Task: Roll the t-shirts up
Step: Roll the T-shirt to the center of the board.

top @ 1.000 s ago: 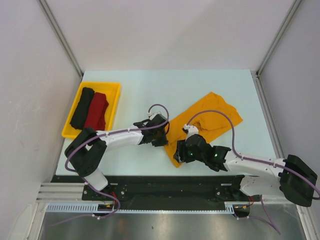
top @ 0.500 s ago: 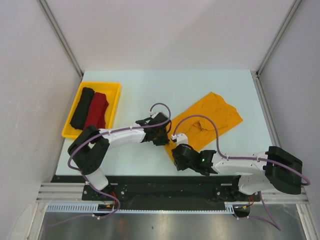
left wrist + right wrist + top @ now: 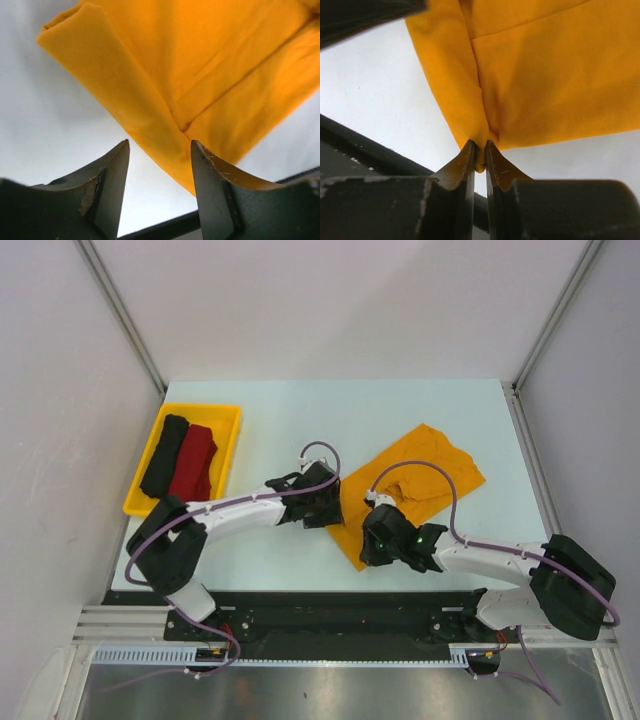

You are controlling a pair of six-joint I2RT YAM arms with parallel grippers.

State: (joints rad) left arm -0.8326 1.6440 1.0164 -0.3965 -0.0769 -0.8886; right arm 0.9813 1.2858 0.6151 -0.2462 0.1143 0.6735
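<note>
A mustard-orange t-shirt lies folded into a long band, slanting from mid-table toward the near edge. My right gripper is shut on its near corner; in the right wrist view the cloth bunches between the pinched tips. My left gripper is at the shirt's left edge. Its jaws stand open over the folded edge with nothing pinched. A black roll and a dark red roll lie side by side in the tray.
The yellow plastic tray sits at the table's left side. White walls close in the table on the left, back and right. A black rail runs along the near edge, just beneath the held shirt corner.
My right gripper has closed on the shirt's near corner after dipping toward the near edge and coming back. My left gripper has opened and edged slightly right.
</note>
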